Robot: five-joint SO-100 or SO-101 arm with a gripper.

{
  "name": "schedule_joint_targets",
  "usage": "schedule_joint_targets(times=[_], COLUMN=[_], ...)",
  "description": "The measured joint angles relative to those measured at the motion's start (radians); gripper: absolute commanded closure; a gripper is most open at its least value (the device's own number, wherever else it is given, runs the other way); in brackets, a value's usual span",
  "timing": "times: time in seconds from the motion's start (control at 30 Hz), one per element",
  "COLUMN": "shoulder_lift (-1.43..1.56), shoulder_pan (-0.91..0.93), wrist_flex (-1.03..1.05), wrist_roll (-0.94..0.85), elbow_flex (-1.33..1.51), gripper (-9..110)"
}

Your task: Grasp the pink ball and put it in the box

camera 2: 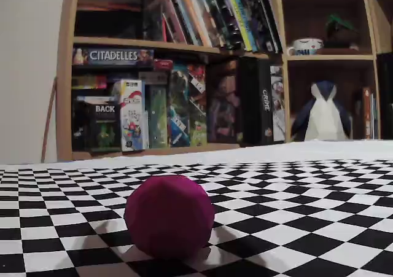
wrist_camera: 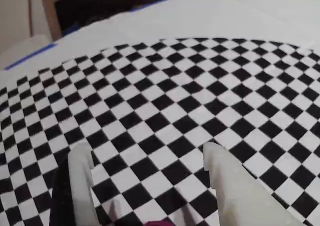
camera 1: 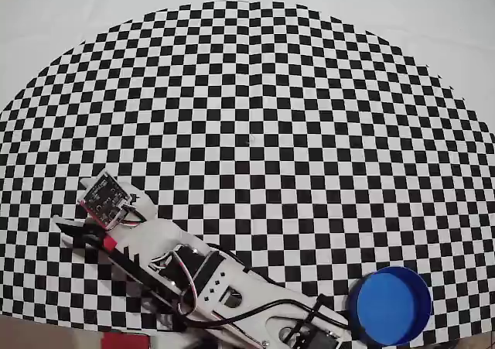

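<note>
Only a sliver of the pink ball (wrist_camera: pixel 160 223) shows at the bottom edge of the wrist view, low between the two white fingers (wrist_camera: pixel 80 186). My gripper (wrist_camera: pixel 146 151) is part open, its jaws apart over the checkered cloth. The low fixed view has the ball (camera 2: pixel 169 215) resting on the cloth, large and alone, with only the gripper's two white fingertips in sight at the top edge. From overhead, the gripper (camera 1: pixel 73 227) sits at the lower left and the arm hides the ball. The box (camera 1: pixel 389 305), a round blue tub, stands at the lower right, far from the gripper.
A black-and-white checkered cloth (camera 1: pixel 255 117) covers the table, with plain white cloth (camera 1: pixel 433 24) beyond its curved edge. The arm's base (camera 1: pixel 302 330) is next to the blue tub. A bookshelf (camera 2: pixel 184 74) with games and books stands behind the table.
</note>
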Motion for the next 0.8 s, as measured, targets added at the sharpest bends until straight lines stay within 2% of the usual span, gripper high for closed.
schedule_joint_targets(times=[0.8], shoulder_lift=[-0.084], shoulder_pan=[0.000], wrist_flex=[-0.025], wrist_roll=[-0.092], elbow_flex=[0.000], gripper=[74])
